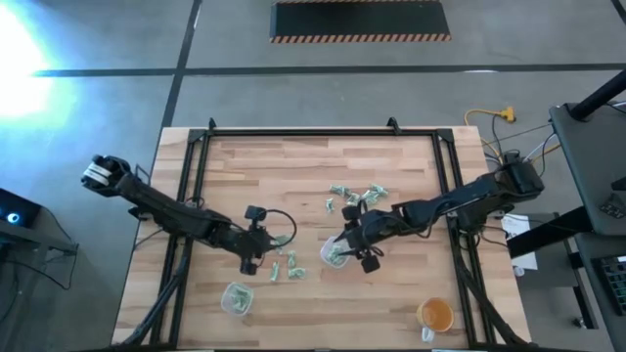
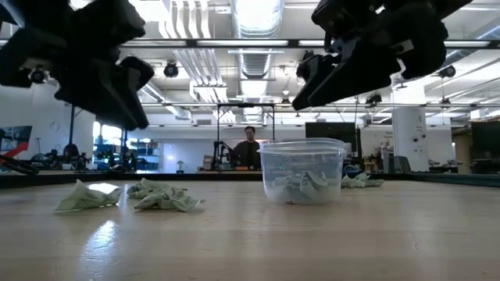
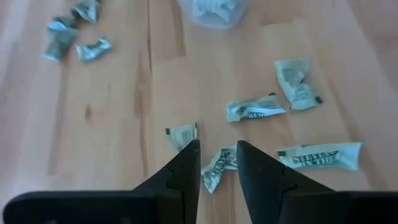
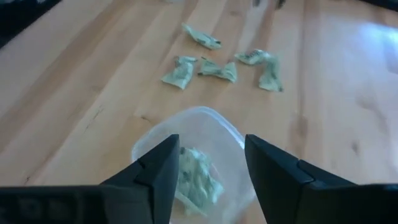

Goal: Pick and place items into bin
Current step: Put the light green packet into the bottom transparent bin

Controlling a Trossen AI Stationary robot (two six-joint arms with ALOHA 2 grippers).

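The right pincer hung just above a small clear plastic tub near the middle of the pale wooden desk. Its two dark fingers stood partly open above the tub and held nothing. Inside the tub lay a few crumpled green-and-white wrapper pieces. From desk height the tub stood upright with the pale pieces heaped at its bottom.

More of the small green-and-white wrappers lay scattered on the desk on the far side of the tub, close together but apart from it. Another loose group of wrappers lay to the left of the tub, by the left arm.

The left pincer hovered low over that left group. Its fingers stood a narrow gap apart, and one wrapper showed in the gap, though I could not tell whether the fingers touched it. Other wrappers lay flat on the wood just beyond.

A second clear plastic tub with a few green pieces in it stood at the near left of the desk, and a clear cup holding something orange stood at the near right. In the room beyond, a person stood behind a counter.
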